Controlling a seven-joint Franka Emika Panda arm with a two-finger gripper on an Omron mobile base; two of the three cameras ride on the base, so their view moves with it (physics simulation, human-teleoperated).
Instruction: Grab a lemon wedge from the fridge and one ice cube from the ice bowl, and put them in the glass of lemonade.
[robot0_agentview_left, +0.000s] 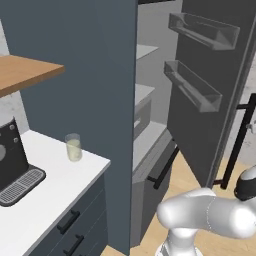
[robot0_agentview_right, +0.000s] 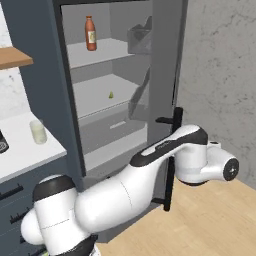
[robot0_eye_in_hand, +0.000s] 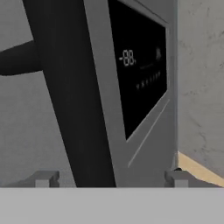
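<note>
A: Fridge (robot0_agentview_right: 125, 75) condition?

B: Door (robot0_agentview_left: 210, 85) swung open. Inside, pale grey shelves and a drawer below. The door's inner face carries two clear bins, one above the other.

A: Wedge location?

B: The wedge (robot0_agentview_right: 110, 94) sits on the middle shelf, a tiny yellow-green piece, alone there, toward the front. On the shelf above it stands an orange bottle (robot0_agentview_right: 90, 33), upright.

A: Glass?

B: The glass (robot0_agentview_left: 73, 147) stands upright on the white counter (robot0_agentview_left: 60, 190), near its fridge-side corner, holding pale yellow liquid. A black coffee machine (robot0_agentview_left: 12, 160) stands well to its left on the same counter. A wooden shelf (robot0_agentview_left: 25, 72) hangs above.

A: Arm position?

B: The arm (robot0_agentview_right: 150, 170) reaches past the open door's outer edge, beside the black bar handle (robot0_agentview_right: 172, 155). Its hand end is on the far side of the door, well away from the wedge and the glass.

A: Gripper state?

B: In the hand view the gripper (robot0_eye_in_hand: 109, 178) has its two tips set wide apart at the bottom, nothing between them. The black handle runs up just ahead of them, left of centre; contact with it cannot be told. To the right is the door's black display panel (robot0_eye_in_hand: 140, 74), with the grey wall and a strip of wood floor beyond.
</note>
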